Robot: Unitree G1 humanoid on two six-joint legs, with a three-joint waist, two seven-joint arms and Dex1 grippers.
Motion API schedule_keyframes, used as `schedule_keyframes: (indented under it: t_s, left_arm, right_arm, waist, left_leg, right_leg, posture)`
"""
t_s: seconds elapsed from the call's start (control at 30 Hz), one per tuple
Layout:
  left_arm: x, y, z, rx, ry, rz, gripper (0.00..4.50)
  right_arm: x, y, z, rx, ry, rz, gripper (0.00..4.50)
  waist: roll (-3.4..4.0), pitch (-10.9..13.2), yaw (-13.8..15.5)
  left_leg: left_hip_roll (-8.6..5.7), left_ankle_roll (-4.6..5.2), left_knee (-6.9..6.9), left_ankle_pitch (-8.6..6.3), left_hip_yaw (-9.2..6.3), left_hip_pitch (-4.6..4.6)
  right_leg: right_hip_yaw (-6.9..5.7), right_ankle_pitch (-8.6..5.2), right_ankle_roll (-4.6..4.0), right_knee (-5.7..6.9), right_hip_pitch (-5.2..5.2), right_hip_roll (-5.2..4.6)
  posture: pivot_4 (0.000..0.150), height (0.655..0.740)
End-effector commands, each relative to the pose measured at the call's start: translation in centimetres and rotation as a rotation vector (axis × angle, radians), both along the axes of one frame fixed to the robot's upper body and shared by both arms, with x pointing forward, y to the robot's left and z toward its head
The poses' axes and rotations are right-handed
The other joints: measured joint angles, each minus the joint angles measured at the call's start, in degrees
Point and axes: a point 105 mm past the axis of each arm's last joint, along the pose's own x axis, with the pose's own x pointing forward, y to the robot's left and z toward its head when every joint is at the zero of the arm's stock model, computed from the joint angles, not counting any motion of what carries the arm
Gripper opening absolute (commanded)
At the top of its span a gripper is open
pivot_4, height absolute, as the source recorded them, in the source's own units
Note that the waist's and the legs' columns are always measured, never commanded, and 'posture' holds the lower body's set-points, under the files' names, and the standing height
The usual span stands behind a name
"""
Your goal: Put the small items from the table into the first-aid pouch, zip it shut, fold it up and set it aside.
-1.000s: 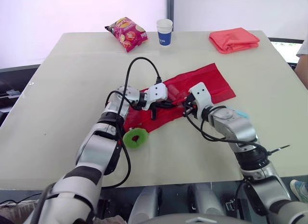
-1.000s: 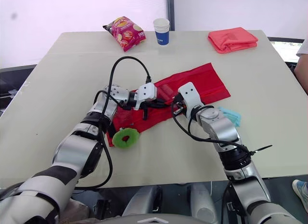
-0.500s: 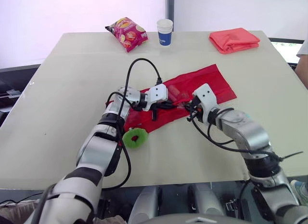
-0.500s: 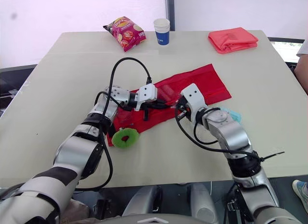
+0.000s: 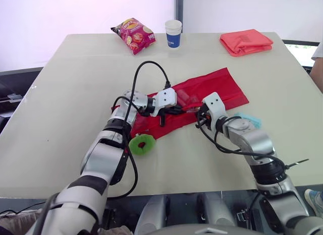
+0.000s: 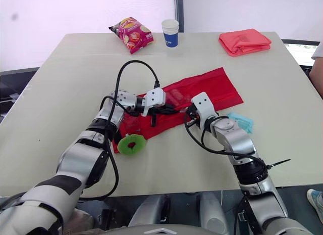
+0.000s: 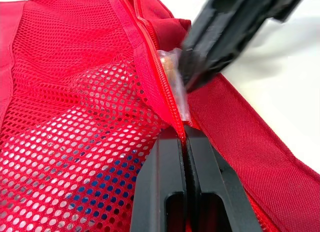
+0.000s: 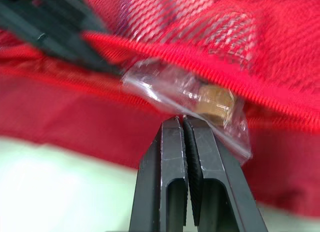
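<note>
I read "Lay's" on the maroon chip bag (image 5: 133, 34) at the far edge of the desk (image 5: 70, 93), at 11 o'clock from the pouch. Beside it, at 12 o'clock, stands a blue and white paper cup (image 5: 173, 33); its print is too small for me to read. A folded coral cloth (image 5: 246, 42) lies at 1 o'clock near the far right corner.

The desk top is a plain pale beige sheet. Behind it I see a bright white wall split by a dark vertical strip (image 5: 177, 7). A person's arm (image 5: 318, 63) shows at the right edge.

The red mesh pouch (image 5: 212, 88) lies flat at mid-desk, running from 8 o'clock to 2 o'clock. My left gripper (image 7: 186, 142) has its fingers pressed together on the pouch's zip edge. My right gripper (image 8: 183, 121) is also closed, pinching the rim of a clear plastic packet (image 8: 200, 95) with something small and tan inside. The packet sits right at the zip opening, touching the red edge, just beside the left gripper's tips.

A green ring (image 5: 142, 144) rests at 7 o'clock from the pouch, touching its near corner. A light blue item (image 5: 247, 119) lies at 4 o'clock, beside my right forearm, partly hidden.
</note>
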Motion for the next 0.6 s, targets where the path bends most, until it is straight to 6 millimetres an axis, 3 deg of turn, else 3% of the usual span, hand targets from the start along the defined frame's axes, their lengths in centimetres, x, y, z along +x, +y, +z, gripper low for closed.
schedule_keyframes:
  t_s: [0.03, 0.33, 0.6]
  left_arm:
    - [-0.2, -0.4, 0.4, -0.006, -0.016, -0.026, 0.00]
    - [-0.7, -0.6, -0.1, 0.006, -0.017, -0.048, 0.00]
    - [-0.4, -0.4, 0.1, -0.005, -0.017, -0.025, 0.00]
  right_arm:
    - [1.2, 0.2, 1.6, 0.007, -0.076, -0.007, 0.14]
    - [3.5, 0.8, 1.9, -0.035, -0.130, -0.026, 0.14]
    - [0.8, -0.5, 2.2, -0.028, -0.095, 0.022, 0.14]
  waist:
    - [0.00, 0.0, 0.0]
    - [0.00, 0.0, -0.3]
    - [0.00, 0.0, -0.1]
  left_leg:
    - [0.00, 0.00, 0.00, 0.00, 0.00, 0.00]
    - [0.00, 0.00, 0.00, 0.00, -0.01, 0.00]
    - [0.00, 0.00, 0.00, 0.00, -0.01, 0.00]
  right_leg:
    - [0.00, 0.00, 0.00, 0.00, 0.00, 0.00]
    - [0.00, 0.00, 0.00, 0.01, -0.01, 0.00]
    - [0.00, 0.00, 0.00, 0.00, -0.01, -0.02]
  posture:
    - [0.150, 0.7400]
    - [0.150, 0.7400]
    - [0.150, 0.7400]
